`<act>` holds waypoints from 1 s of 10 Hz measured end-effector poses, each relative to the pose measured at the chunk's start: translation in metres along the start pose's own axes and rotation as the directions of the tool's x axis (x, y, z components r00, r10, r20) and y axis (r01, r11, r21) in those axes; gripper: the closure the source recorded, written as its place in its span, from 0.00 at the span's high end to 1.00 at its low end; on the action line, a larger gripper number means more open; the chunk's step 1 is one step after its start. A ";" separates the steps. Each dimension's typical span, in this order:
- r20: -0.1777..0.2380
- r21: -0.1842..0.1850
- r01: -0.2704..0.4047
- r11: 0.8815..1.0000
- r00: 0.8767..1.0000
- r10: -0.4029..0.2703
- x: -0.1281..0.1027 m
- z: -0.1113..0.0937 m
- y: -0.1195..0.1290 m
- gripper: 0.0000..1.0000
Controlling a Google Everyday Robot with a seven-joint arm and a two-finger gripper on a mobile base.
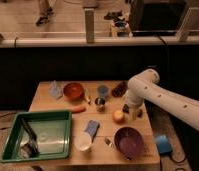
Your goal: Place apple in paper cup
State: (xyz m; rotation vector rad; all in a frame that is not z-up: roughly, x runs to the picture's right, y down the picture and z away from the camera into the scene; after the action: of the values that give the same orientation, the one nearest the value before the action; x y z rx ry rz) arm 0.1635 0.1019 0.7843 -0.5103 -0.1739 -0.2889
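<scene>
Task at 0 steps done: apple (118,116) sits on the desk (53,103), apart from the paper cup (83,142) near the front edge. Pincer (131,112) is still higher than the apple, on the side away from the cup; you cannot tell its state, but it does not touch. Left: grasp, carry, drop in. Apple is round, no long axis; stem direction unreadable.

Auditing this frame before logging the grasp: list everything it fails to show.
Camera view:
1. The gripper is just right of the apple; the wrist crowds the spot, so whether its fingers are open cannot be made out.
2. The paper cup: its inside is too small to judge.
3. The dark object in the green tray: unidentifiable.
4. The arm: cut off by the right edge, base unseen.
</scene>
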 end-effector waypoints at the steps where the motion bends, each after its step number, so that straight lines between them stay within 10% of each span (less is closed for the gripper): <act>1: 0.007 0.002 0.013 1.000 1.000 -0.013 -0.002 0.002 -0.002 0.80; 10: 0.076 -0.004 0.093 0.996 0.993 -0.092 -0.017 0.038 -0.014 0.80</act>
State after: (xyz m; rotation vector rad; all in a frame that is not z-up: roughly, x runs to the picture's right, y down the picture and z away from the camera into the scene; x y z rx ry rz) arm 0.1393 0.1130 0.8193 -0.5216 -0.2703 -0.3611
